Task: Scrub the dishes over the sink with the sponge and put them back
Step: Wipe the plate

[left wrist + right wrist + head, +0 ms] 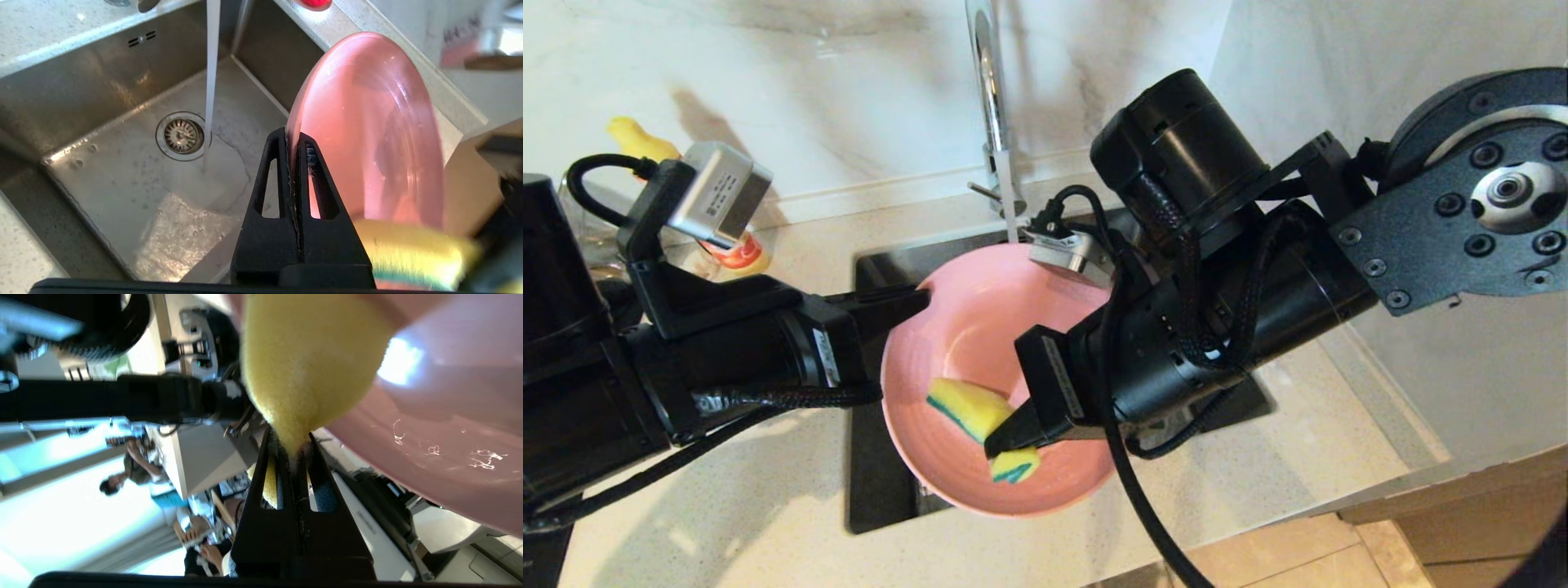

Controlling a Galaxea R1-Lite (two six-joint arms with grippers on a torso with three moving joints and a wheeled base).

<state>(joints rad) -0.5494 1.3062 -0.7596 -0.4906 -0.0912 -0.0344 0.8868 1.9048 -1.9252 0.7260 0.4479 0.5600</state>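
The pink plate, round, smooth and wet-glossy, hangs tilted over the brushed steel sink, its rim at nine o'clock pinched between the left gripper jaws. The yellow sponge, porous with a green scouring layer, is squeezed in the right gripper jaws at about five o'clock on the plate, apparently pressed against its face. Water runs from the chrome faucet.

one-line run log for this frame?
left gripper: shut on pink plate rim, over sink | right gripper: shut on sponge, against plate | faucet: running
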